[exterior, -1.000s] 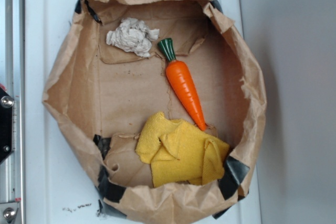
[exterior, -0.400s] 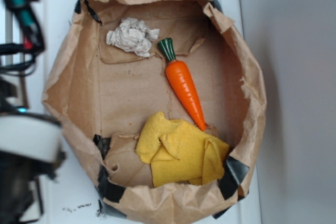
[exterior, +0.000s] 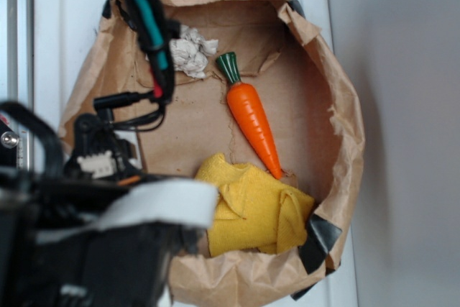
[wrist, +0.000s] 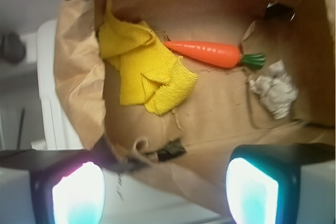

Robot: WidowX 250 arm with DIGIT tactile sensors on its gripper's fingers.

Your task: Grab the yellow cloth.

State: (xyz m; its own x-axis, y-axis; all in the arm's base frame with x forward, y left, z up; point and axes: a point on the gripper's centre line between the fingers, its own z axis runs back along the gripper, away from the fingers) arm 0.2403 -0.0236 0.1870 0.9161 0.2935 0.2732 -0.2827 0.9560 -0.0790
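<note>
Reaching in with claw (wrist: 165, 184) wide open, holding nothing. Yellow cloth (wrist: 142, 66) ahead, a bit left, touching carrot (wrist: 210, 53). Next: go forward, drop down, pinch a fold.

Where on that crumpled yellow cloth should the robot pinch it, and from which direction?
Probably from straight above, on the raised fold near the middle of the yellow cloth. The cloth lies flat on the brown paper bag's floor, so only a ridge gives the fingers something to close on. That spot also keeps clear of the toy carrot, whose tip is at the cloth's edge.
</note>
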